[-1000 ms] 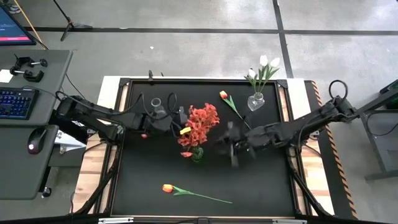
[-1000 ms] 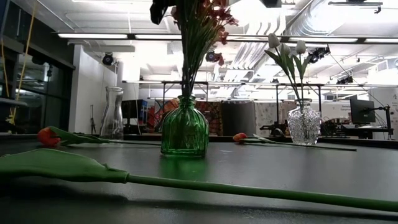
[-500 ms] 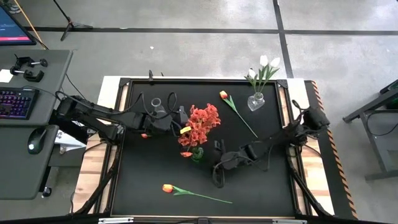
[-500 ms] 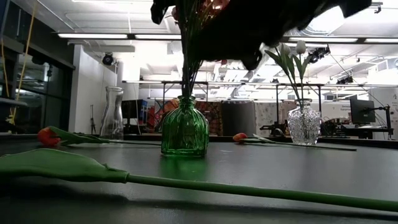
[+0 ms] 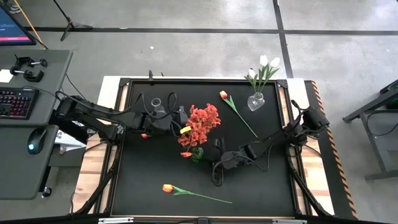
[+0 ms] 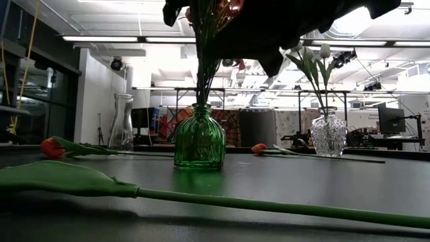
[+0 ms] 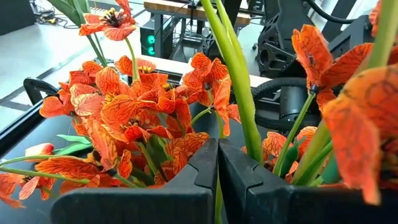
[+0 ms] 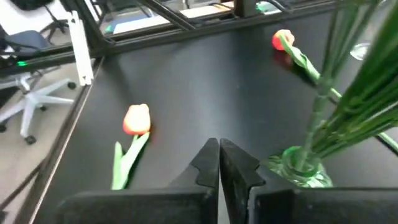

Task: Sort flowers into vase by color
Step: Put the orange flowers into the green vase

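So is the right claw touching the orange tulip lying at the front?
Apart. In the high view the shut right claw hangs above bare table, with a clear gap to the orange tulip.

The table [image 5: 149, 174] has a matt black top, smooth, with a faint sheen in the low view, framed by dark metal rails; pale wood shows along its left and right edges. The green vase [image 6: 199, 142] is ribbed, glossy translucent glass. The empty vase [image 6: 121, 123] is smooth clear glass, and the vase with white tulips [image 6: 328, 133] is clear glass with a bumpy, cut texture. The red-orange blossoms [image 7: 134, 112] look like thin veined cloth on smooth plastic stems. The left gripper [image 7: 217, 177] has matt black plastic fingers [image 7: 186, 186].
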`<action>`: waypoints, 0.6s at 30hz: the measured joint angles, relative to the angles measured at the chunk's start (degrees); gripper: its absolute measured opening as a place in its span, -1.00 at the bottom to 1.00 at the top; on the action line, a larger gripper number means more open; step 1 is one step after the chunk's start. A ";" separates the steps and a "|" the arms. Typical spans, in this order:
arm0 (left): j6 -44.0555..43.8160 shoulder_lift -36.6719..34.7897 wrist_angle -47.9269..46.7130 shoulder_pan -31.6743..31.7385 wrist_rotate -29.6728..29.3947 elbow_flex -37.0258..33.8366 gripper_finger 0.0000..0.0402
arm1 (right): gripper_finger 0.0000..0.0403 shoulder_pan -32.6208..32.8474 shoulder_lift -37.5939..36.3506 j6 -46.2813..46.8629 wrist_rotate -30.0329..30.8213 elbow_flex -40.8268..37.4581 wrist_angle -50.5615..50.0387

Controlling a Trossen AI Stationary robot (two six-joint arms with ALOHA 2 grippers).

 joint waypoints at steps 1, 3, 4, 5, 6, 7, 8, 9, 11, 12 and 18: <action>0.02 -0.02 0.00 0.00 0.00 0.00 -1.00 | -0.98 0.00 0.59 0.41 -0.88 0.00 1.11; 0.02 -0.02 0.04 0.00 0.00 0.00 -1.00 | -0.99 -0.01 2.27 0.39 -3.88 -0.01 3.90; 0.02 -0.02 0.07 0.00 0.00 -0.02 -1.00 | -1.00 -0.08 3.51 -0.06 -5.66 -0.04 6.04; 0.02 -0.02 0.17 0.00 0.00 -0.02 -1.00 | -1.00 -0.18 4.81 -0.13 -6.99 -0.04 8.91; 0.02 -0.02 0.17 0.00 -0.02 -0.02 -1.00 | -1.00 -0.24 6.12 -0.13 -7.36 -0.04 11.44; 0.08 -0.02 0.17 0.00 0.00 0.00 -1.00 | -1.00 -0.24 7.29 -0.02 -7.35 -0.04 13.64; 0.34 -0.02 0.21 0.00 -0.02 0.00 -1.00 | -1.00 -0.39 8.47 0.01 -7.13 -0.04 16.03; 0.66 -0.02 0.25 0.00 -0.01 -0.02 -1.00 | -1.00 -0.55 9.50 0.23 -6.79 -0.04 18.27; 1.38 -0.02 0.42 0.00 -0.02 -0.02 -1.00 | -1.00 -1.18 10.79 0.92 -5.65 -0.05 21.70; 1.38 -0.02 0.46 0.00 -0.02 -0.02 -1.00 | -1.00 -1.53 11.09 0.87 -5.61 -0.05 22.82; 1.40 -0.02 0.41 0.00 -0.02 -0.02 -1.00 | -1.00 -3.87 10.48 -3.17 -3.65 -0.07 23.84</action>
